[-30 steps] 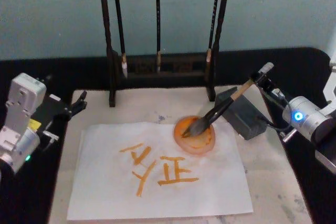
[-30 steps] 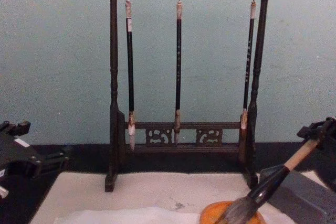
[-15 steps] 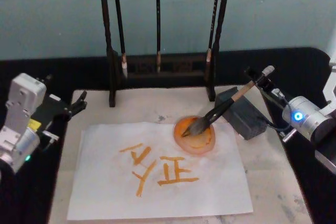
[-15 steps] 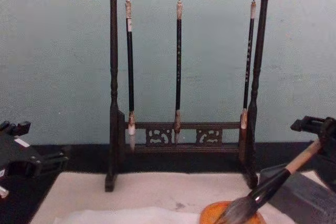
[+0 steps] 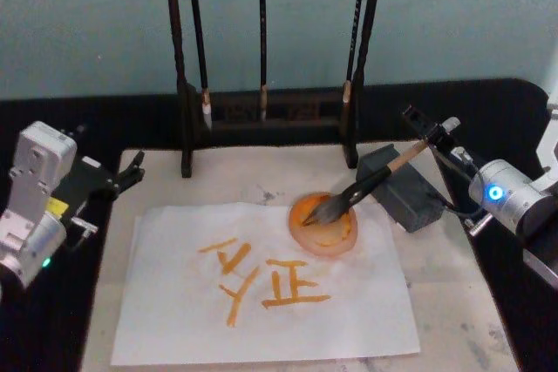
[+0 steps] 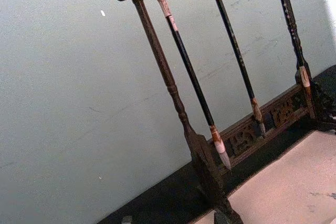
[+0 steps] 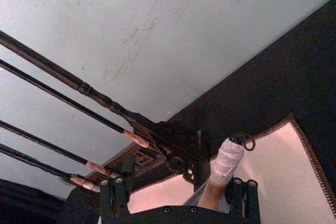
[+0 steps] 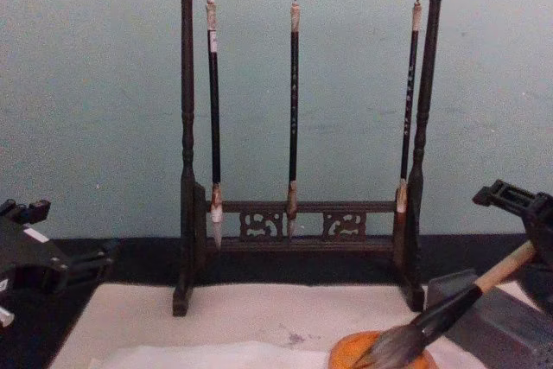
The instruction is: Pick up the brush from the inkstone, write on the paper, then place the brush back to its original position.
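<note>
1. Head view, biggest thing first: the black counter (image 5: 488,102) carries a cream mat (image 5: 445,302) that runs nearly to the front edge, with dark counter left bare along both sides and the back.
2. The wooden brush rack (image 5: 270,115) stands at the back of the mat. Three thin brushes (image 8: 294,110) hang in it, well apart from each other.
3. The paper (image 5: 174,320) lies on the mat with orange strokes (image 5: 261,280) on it. There's bare mat in front of it and to its right.
4. A grey inkstone (image 5: 405,193) sits just past the paper's right far corner, and a round orange dish (image 5: 324,228) rests on that corner.
5. The brush (image 5: 366,187) lies tilted, tuft down in the dish, shaft resting on the inkstone.
6. The right claw (image 5: 427,132) is spread wide around the handle top, fingers standing off it on both sides. Right wrist view shows the wrapped handle end (image 7: 227,161) between them with gaps.
7. The left claw (image 5: 131,172) is parked at the mat's left edge. It's open.
8. In the chest view the paper and dish are cut off at the bottom.
</note>
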`<control>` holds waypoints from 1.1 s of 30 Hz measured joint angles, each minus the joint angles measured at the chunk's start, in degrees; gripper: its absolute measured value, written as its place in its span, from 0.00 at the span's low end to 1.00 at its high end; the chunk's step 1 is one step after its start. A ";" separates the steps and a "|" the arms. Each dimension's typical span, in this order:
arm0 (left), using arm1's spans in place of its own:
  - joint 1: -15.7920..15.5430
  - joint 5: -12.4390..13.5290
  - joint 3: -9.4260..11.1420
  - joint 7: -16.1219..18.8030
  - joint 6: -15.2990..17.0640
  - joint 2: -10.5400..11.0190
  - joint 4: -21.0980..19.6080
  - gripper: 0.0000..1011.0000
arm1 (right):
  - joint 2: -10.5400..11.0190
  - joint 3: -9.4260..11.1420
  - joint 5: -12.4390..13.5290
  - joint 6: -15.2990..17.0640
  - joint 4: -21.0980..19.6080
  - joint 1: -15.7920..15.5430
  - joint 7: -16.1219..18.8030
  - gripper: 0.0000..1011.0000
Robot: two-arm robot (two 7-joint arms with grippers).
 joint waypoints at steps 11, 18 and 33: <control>-0.01 0.00 0.00 0.00 0.00 0.00 0.01 1.00 | 0.00 0.00 0.00 0.00 0.00 0.00 0.00 0.99; 0.00 0.00 0.00 0.00 0.00 0.00 0.01 1.00 | 0.30 -0.22 0.05 -0.08 -0.04 -0.01 0.49 0.99; 0.00 0.00 0.00 0.00 0.00 0.00 0.00 1.00 | 5.05 0.06 4.27 0.19 -5.91 -4.79 -0.01 0.99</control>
